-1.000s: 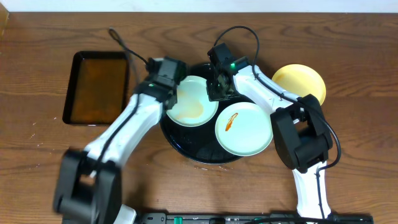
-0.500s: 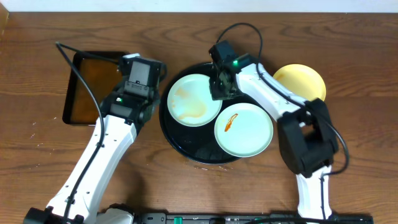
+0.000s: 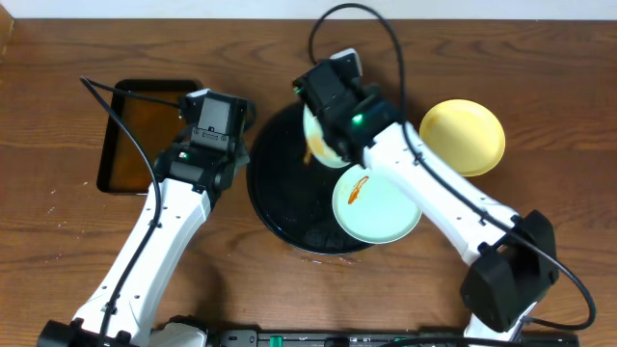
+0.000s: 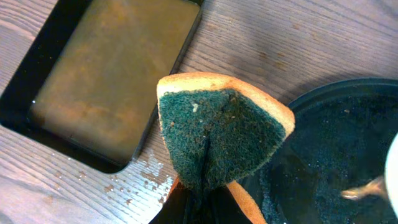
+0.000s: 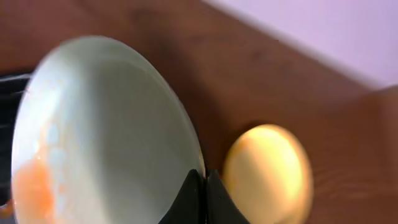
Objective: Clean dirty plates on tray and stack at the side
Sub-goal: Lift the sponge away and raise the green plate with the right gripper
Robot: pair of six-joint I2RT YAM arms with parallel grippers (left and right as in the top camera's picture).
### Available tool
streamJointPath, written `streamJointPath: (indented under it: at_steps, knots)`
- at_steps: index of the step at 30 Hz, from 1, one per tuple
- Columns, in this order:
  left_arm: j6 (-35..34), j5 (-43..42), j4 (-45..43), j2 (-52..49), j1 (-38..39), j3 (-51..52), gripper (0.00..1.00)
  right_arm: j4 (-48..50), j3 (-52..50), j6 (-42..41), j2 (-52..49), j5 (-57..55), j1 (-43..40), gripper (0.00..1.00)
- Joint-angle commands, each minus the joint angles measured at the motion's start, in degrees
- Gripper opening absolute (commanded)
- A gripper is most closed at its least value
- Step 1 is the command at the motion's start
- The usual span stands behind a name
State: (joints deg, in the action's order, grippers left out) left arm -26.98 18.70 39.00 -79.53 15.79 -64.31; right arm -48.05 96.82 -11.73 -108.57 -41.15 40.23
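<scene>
Plate [image 5: 106,137] aloft, tilted, in right pincer [image 5: 202,180].

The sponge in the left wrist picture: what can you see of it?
The yellow-and-green foam sponge is pinched into a fold, its dark green scouring face toward the camera and its yellow-orange backing showing round the edge. The left end effector grips its lower end. It hangs over the wooden table, between the rectangular black tray and the round glossy black tray.
</scene>
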Motion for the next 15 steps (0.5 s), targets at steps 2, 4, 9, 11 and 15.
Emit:
streamJointPath:
  at_steps: [2, 4, 9, 11, 15]
  knots:
    - [-0.76, -0.28, -0.02, -0.24, -0.24, 0.42, 0.08, 3.21, 0.96, 10.71, 1.66, -20.22, 4.00, 0.01]
    - [-0.76, -0.28, -0.02, -0.26, -0.24, 0.42, 0.08, 5.33, 0.96, 14.49, 1.66, -23.15, 5.38, 0.01]
    - [-0.76, -0.28, 0.00, -0.46, -0.24, 0.46, 0.08, 7.63, 0.96, 19.76, 1.66, -23.78, 7.23, 0.01]
    - [-0.79, -0.28, 0.00, -0.79, -0.24, 0.46, 0.08, 7.43, 0.96, 19.74, 1.66, -23.80, 7.23, 0.01]
    - [-0.79, -0.28, 0.04, -1.62, -0.24, 0.46, 0.08, 7.28, 0.96, 19.74, 1.66, -23.76, 7.23, 0.01]
